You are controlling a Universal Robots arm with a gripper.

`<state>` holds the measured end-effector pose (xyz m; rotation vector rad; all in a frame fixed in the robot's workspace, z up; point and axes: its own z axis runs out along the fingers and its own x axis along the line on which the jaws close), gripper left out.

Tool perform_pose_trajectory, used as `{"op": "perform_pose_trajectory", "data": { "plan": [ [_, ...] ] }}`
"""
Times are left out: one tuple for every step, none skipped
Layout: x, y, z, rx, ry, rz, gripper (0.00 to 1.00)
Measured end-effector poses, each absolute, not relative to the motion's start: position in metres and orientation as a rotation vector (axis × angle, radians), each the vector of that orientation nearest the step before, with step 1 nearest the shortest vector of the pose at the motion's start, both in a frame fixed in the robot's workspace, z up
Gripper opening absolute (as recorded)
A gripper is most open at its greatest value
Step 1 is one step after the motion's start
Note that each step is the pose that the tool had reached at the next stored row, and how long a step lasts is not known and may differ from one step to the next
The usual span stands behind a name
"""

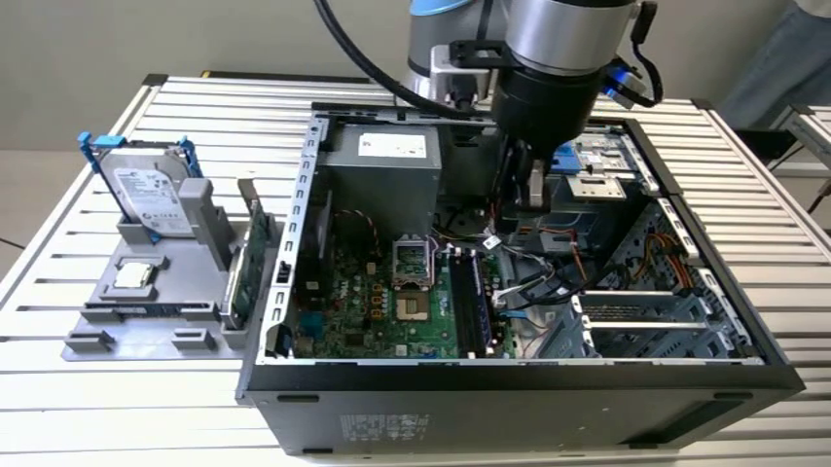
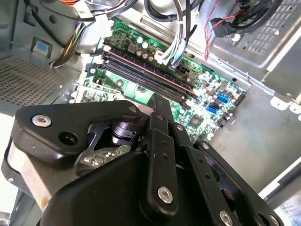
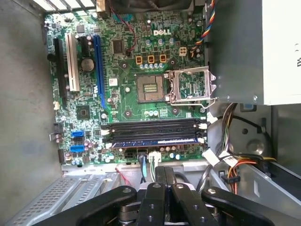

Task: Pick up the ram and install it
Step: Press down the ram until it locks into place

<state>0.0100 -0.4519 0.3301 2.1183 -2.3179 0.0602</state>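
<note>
The ram (image 3: 155, 141) is a long dark stick with a blue label. It stands on edge in one of the black memory slots (image 3: 153, 127) of the green motherboard (image 3: 127, 61), in the slot closest to my gripper. In the exterior view the ram (image 1: 470, 297) runs along the board's right side inside the open computer case (image 1: 520, 375). My gripper (image 3: 164, 171) hangs just above and beside the slots, apart from the stick, its fingers together with nothing between them. In the exterior view the gripper (image 1: 526, 199) is down inside the case. The second wrist view shows the gripper (image 2: 157, 100) over the board.
A grey holder (image 1: 143, 302) on the exterior view's left carries a silver hard drive in a blue frame (image 1: 140, 190) and a green expansion card (image 1: 253, 255). Inside the case are the power supply (image 1: 383, 165), the open processor socket (image 3: 190, 87) and loose cables (image 1: 546, 277).
</note>
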Motion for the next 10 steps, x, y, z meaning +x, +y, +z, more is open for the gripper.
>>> {"op": "perform_pose_trajectory", "data": {
  "plan": [
    [0.0100,-0.4520,0.3319,2.118,-2.318,0.060,0.00],
    [0.0100,-0.4519,0.3332,2.118,-2.318,0.060,0.00],
    [0.0100,-0.4519,0.3344,2.118,-2.318,0.060,0.00],
    [0.0100,-0.4520,0.3348,2.118,-2.318,0.060,0.00],
    [0.0100,-0.4520,0.3347,2.118,-2.318,0.060,0.00],
    [0.0100,-0.4519,0.3348,2.118,-2.318,0.060,0.00],
    [0.0100,-0.4519,0.3349,2.118,-2.318,0.060,0.00],
    [0.0100,-0.4519,0.3350,2.118,-2.318,0.060,0.00],
    [0.0100,-0.4519,0.3350,2.118,-2.318,0.060,0.00],
    [0.0100,-0.4519,0.3350,2.118,-2.318,0.060,0.00]
  ]
}}
